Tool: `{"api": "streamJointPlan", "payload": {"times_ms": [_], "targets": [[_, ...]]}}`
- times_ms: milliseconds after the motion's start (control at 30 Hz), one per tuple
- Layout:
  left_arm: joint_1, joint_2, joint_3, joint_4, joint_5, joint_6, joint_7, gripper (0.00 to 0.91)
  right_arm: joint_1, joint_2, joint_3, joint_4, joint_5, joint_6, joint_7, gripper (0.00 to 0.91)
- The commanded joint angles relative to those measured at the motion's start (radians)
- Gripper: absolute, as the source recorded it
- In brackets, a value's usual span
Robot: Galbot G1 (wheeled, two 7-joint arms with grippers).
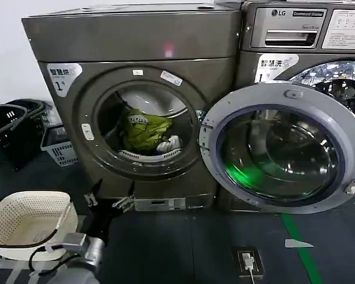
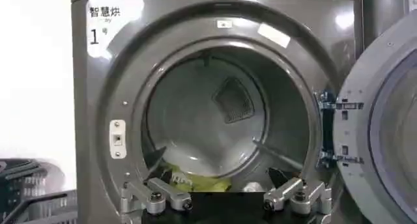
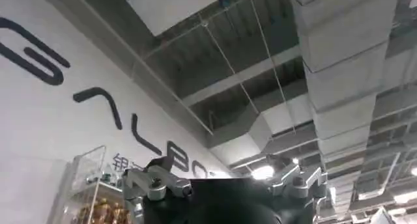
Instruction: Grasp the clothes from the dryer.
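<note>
Crumpled olive clothes (image 1: 143, 131) lie at the bottom of round metal dryer (image 1: 136, 77); left end effector (image 1: 110, 198) spread.

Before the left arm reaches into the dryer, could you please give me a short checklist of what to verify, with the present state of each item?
1. Door swung fully aside: ok.
2. Clothes in reach inside the dryer drum, near the front: ok.
3. Left gripper open: ok, jaws spread, nothing held.
4. Left gripper lined up with the porthole: not ok, it sits below the opening, outside the drum.
5. White basket at the robot's left, ready for the clothes: ok.
6. Right gripper parked clear, pointing towards the ceiling: ok.
</note>
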Motion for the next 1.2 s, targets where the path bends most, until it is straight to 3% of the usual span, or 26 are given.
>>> {"api": "streamJointPlan", "payload": {"times_ms": [33, 1200], "targets": [[0.001, 0.001, -0.001, -0.001, -0.001, 0.001, 0.001, 0.907, 0.0, 0.0, 0.001, 0.001, 0.007, 0.005, 0.001, 0.907], [-0.011, 0.004, 0.011, 0.005, 0.005, -0.006, 0.012, 0.907, -0.001, 0.021, -0.001, 0.046, -0.014, 0.042, -0.022, 0.907]]}}
